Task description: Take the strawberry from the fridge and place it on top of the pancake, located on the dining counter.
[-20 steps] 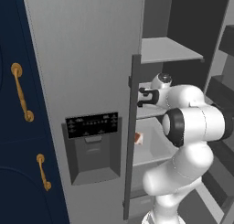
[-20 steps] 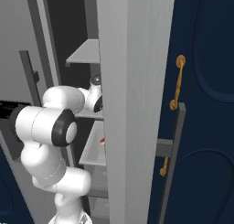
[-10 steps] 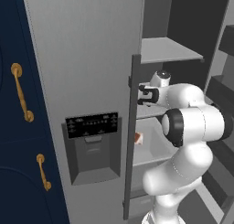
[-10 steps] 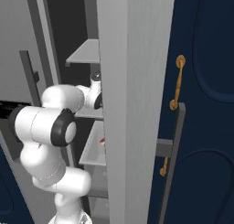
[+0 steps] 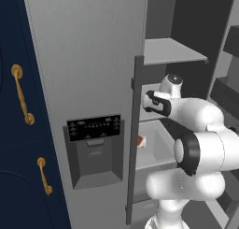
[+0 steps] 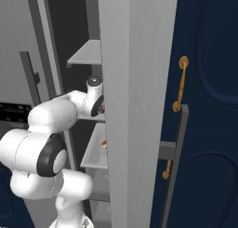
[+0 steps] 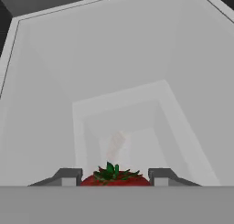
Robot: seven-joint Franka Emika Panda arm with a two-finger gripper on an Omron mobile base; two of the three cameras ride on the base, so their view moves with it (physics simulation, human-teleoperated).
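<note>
Now I grip strawberry (image 7: 115, 176) snug between gripper (image 7: 114, 177) tips, jaws pressed on both sides of berry. Berry hangs above fridge (image 5: 84, 60) shelf, green top up. I think: lift slow, pull straight back out, don't bump door edge. Arm bent, elbow low, hand reaching into open fridge.

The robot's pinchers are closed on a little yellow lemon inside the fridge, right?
Not quite. It is no lemon: in the hand view the gripper is closed on a red strawberry with green leaves, its fingertips on either side, inside the fridge.
</note>
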